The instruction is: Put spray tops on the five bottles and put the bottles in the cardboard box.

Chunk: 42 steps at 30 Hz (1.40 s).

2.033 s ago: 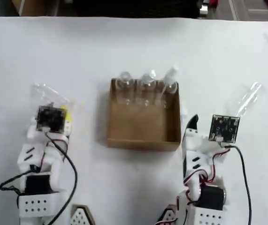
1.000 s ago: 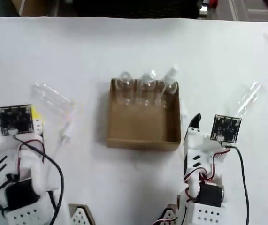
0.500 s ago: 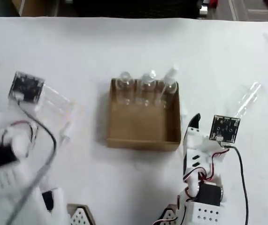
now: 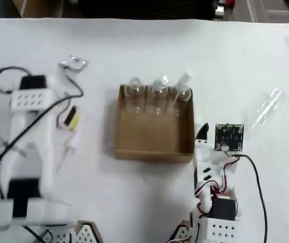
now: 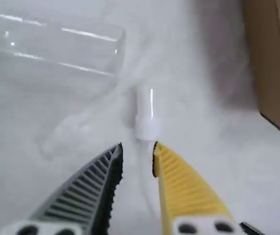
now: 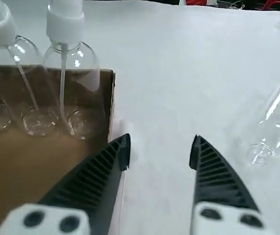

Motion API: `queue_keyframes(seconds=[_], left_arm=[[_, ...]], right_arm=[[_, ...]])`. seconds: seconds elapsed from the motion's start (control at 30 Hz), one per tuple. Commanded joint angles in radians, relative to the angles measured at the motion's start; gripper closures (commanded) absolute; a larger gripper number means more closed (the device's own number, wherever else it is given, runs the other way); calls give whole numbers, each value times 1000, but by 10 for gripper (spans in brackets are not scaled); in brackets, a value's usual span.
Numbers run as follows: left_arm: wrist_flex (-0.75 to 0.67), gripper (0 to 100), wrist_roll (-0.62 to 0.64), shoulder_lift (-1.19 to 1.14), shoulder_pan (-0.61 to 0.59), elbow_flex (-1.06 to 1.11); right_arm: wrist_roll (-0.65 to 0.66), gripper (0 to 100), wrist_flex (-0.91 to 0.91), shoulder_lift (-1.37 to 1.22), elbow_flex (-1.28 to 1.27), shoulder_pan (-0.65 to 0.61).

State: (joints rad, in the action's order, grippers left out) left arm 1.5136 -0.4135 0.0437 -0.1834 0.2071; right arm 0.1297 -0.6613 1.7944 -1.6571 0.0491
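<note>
Spray top [image 5: 146, 122] lies on tabletop [image 5: 208, 147] left of cardboard box [image 5: 272, 63], beside capless bottle [image 5: 56, 46]. Left gripper [image 5: 137, 149] narrowly parted at it, holding nothing. Likely light, slick, bendy tube; grip collar. Right gripper [image 6: 159, 147] wide, empty, beside box.

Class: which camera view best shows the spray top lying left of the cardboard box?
The left wrist view: the spray top lies close up, just ahead of the open tips of the left gripper. The high view shows it small, beside the left arm. The right wrist view faces the cardboard box.
</note>
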Motion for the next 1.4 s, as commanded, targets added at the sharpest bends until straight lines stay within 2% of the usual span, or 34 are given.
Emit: queue_keyframes(seconds=[0.0, 0.17, 0.37, 0.6, 0.67, 0.73, 0.83, 1.0, 1.1, 1.2, 1.3, 1.37], left_arm=[[-11, 893, 21, -206, 76, -166], [-12, 822, 28, -364, 105, -253], [-20, 831, 58, -437, 93, -284], [6, 825, 91, -435, 91, -285], [32, 792, 117, -435, 91, -290], [61, 760, 106, -435, 91, -292], [97, 776, 57, -426, 84, -282], [89, 788, 51, -245, 71, -201], [21, 786, 46, -59, 74, -58], [-135, 785, 43, 96, 71, 144], [-272, 782, 44, 125, 70, 272], [-288, 761, 44, 96, 70, 273]], right_arm=[[17, 822, 31, 7, 5, -8], [17, 822, 31, 7, 5, -7], [17, 822, 31, 7, 5, -4], [18, 822, 76, 7, -20, -5], [18, 822, 82, 7, -21, -5], [18, 822, 84, 7, -21, -5], [18, 822, 84, 7, -21, -2], [18, 822, 85, 7, -21, -4], [18, 822, 85, 7, -21, -4], [18, 822, 85, 7, -21, -5], [18, 822, 82, 7, -21, -5], [18, 822, 79, 7, -21, -7]])
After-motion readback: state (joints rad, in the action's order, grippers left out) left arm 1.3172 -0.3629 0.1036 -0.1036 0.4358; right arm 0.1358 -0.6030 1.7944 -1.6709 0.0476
